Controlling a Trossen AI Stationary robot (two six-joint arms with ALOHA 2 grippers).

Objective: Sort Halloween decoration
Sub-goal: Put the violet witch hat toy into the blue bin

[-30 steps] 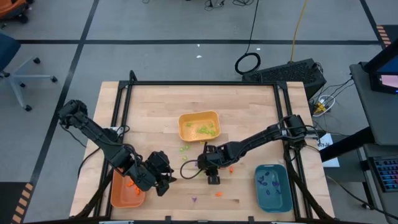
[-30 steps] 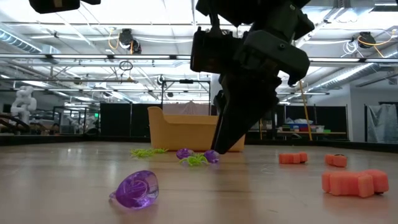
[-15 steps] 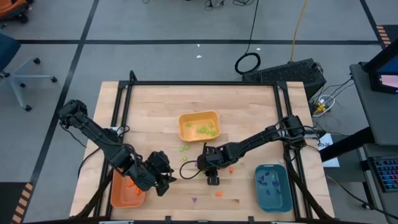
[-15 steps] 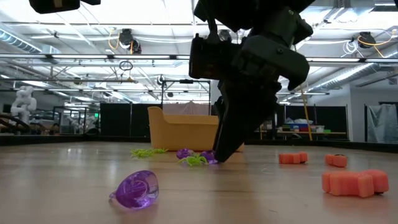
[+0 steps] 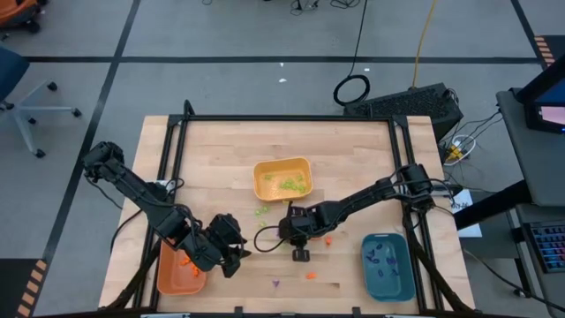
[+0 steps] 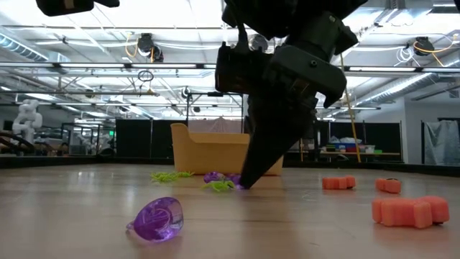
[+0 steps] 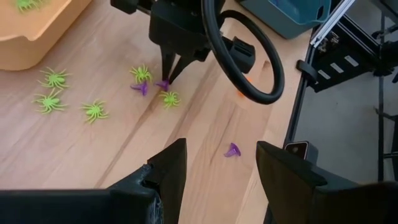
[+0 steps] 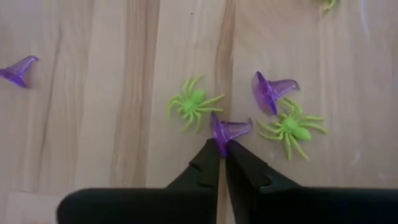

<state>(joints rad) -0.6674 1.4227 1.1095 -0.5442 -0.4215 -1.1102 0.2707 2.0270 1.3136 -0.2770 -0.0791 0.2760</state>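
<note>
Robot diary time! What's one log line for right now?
right gripper: shut on purple witch hat, at the table | left gripper: open, waiting near orange tray | teal tray: holds purple pieces

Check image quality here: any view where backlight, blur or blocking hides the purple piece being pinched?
Low view: right pincer is a backlit silhouette that blocks much of the picture, its tip dark. Right wrist view: even light, the purple hat sharp at the shut tips. High view: pieces too small to make out.
</note>
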